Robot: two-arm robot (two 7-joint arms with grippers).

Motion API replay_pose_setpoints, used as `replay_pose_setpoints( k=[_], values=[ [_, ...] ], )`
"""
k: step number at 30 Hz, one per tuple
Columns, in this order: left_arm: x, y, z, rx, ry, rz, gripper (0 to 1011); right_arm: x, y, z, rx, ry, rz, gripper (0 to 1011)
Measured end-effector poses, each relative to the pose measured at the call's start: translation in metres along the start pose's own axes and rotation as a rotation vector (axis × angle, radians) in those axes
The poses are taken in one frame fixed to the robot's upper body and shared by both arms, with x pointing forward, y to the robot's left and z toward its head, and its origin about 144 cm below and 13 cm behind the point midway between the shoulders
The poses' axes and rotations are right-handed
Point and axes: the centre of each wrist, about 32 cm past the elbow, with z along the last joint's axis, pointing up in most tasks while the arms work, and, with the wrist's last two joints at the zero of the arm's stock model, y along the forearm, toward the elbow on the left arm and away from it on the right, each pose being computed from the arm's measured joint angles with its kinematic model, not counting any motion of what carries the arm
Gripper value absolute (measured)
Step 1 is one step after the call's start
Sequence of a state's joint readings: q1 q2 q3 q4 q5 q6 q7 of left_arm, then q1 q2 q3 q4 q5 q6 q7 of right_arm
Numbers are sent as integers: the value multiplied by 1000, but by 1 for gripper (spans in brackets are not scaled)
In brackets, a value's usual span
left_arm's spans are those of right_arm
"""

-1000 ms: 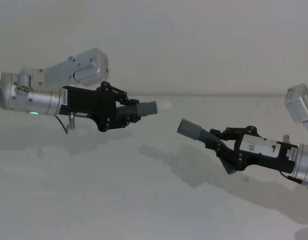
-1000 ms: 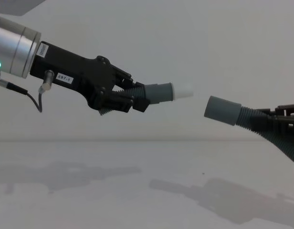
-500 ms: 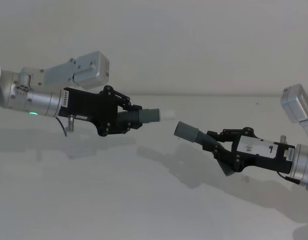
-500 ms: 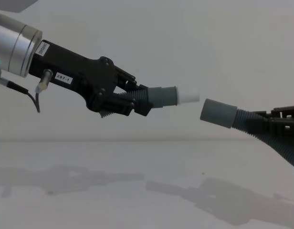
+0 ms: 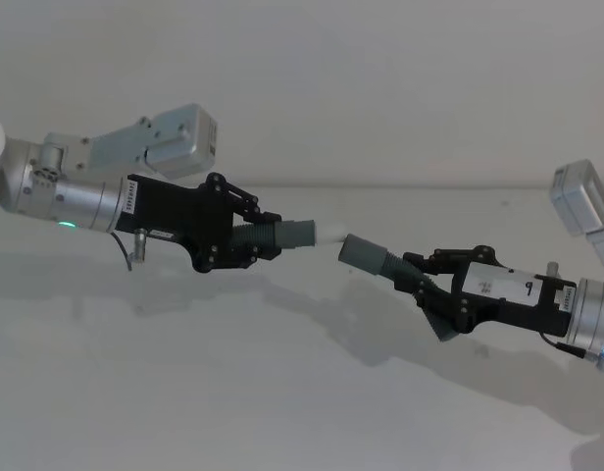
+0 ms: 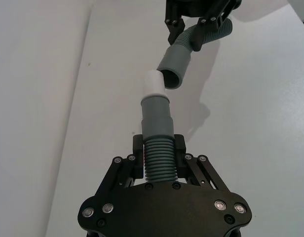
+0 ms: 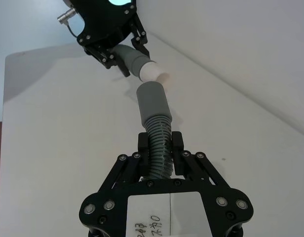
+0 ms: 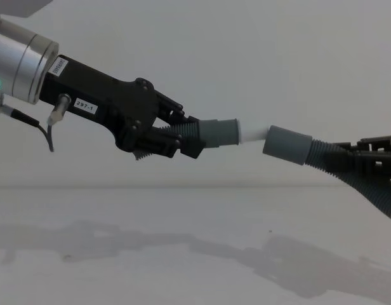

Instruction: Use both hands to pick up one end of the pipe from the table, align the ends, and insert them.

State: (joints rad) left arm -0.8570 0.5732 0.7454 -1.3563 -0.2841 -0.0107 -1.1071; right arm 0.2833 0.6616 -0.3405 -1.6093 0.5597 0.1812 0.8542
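Left gripper [image 8: 173, 136]: clamped on the ribbed body of the left hose [image 8: 211, 132], just behind its grey cuff. White tip [image 8: 254, 133] points right, held well above the table [image 8: 183, 248].

Junction: in the chest view the tip meets the mouth of the wide cuff [image 8: 286, 144]; from the left wrist view it sits beside the rim, slightly off-axis, so you probably have contact but not entry yet. The angle is too poor to be sure.

Right gripper [image 5: 431, 287]: closed on the ribs of the right hose [image 5: 400, 269], with the cuff sticking out toward the left and tilted up.

Handling, as judged: both pieces look light. The ribbed sections should flex, so expect the free ends to bend away under push instead of seating. The smooth cuffs look stiffer and likely slippery; your grips on the ribs, close behind the cuffs, are the right place. Line up the axes first, then push along the line, gently.
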Motion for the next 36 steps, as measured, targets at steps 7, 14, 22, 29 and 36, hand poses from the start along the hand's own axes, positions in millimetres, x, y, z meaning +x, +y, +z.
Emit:
replay_pose_setpoints(
  k=[7,14,22,29,36],
  values=[
    [0,-1,0,-6,0,-9,345,0,0,1,8,4,-4,263],
    [-1,-2,0,-11,0,-19,345,0,1,2,14,8,-8,263],
    [-3,-3,1,-16,0,-29,345,0,0,3,16,15,-12,263],
    [-4,-2,2,-15,2,-33,345,0,0,3,17,18,-11,263],
    [-5,-2,2,-13,5,-35,345,0,0,4,20,16,-3,263]
  ],
)
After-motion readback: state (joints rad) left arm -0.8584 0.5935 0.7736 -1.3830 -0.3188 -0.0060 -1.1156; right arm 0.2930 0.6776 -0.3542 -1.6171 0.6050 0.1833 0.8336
